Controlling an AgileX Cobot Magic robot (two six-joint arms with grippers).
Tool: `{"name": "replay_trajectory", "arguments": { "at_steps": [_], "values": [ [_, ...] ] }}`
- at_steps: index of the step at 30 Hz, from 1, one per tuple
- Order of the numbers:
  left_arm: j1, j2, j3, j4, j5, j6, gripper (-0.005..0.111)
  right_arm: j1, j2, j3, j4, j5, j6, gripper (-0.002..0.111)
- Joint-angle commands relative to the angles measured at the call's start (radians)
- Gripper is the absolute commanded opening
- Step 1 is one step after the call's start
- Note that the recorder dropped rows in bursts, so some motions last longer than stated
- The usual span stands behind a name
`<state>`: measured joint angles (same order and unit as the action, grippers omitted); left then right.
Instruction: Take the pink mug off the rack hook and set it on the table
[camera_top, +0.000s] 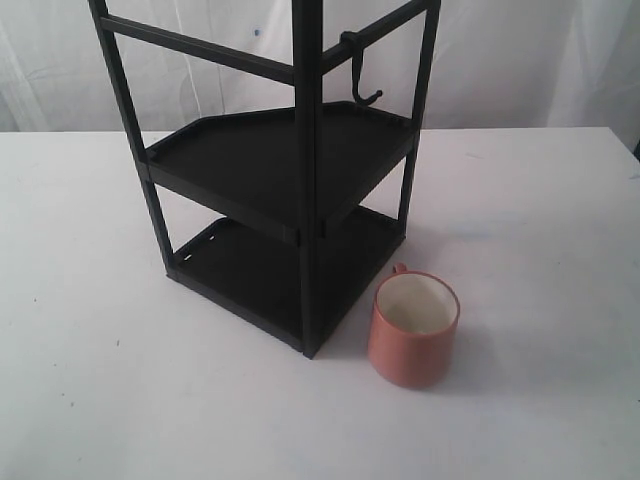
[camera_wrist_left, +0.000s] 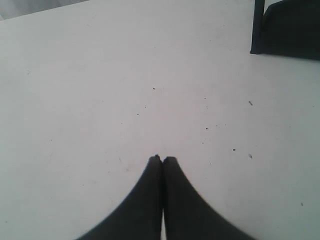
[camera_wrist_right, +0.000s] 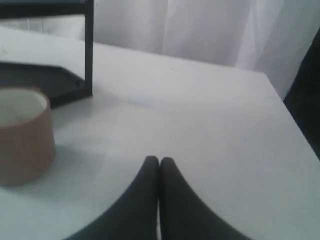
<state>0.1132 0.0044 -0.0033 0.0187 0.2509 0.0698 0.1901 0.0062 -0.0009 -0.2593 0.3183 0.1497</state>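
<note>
The pink mug (camera_top: 413, 328) stands upright on the white table (camera_top: 90, 380), just right of the rack's front corner post, its small handle turned toward the rack. It shows again as the pink mug (camera_wrist_right: 22, 137) in the right wrist view. The black rack hook (camera_top: 363, 78) hangs bare from the rack's upper right rail. Neither arm appears in the exterior view. My left gripper (camera_wrist_left: 162, 159) is shut over bare table, holding nothing. My right gripper (camera_wrist_right: 159, 160) is also shut and empty, a short way from the mug.
The tall black two-shelf rack (camera_top: 280, 170) stands at the table's middle back; one of its feet (camera_wrist_left: 257, 47) shows in the left wrist view. A white curtain (camera_wrist_right: 200, 30) hangs behind. The table's edge (camera_wrist_right: 287, 107) runs near the right gripper.
</note>
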Motion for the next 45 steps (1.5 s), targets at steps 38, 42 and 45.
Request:
{"name": "replay_trajectory", "arguments": {
  "at_steps": [38, 42, 45],
  "values": [
    [0.002, -0.004, 0.003, 0.001, 0.005, -0.002, 0.000, -0.320, -0.006, 0.001, 0.116, 0.032, 0.038, 0.000],
    [0.002, -0.004, 0.003, 0.001, 0.005, -0.002, 0.000, -0.320, -0.006, 0.001, 0.116, 0.033, 0.038, 0.000],
    [0.002, -0.004, 0.003, 0.001, 0.005, -0.002, 0.000, -0.318, -0.006, 0.001, 0.116, 0.033, 0.038, 0.000]
  ]
}}
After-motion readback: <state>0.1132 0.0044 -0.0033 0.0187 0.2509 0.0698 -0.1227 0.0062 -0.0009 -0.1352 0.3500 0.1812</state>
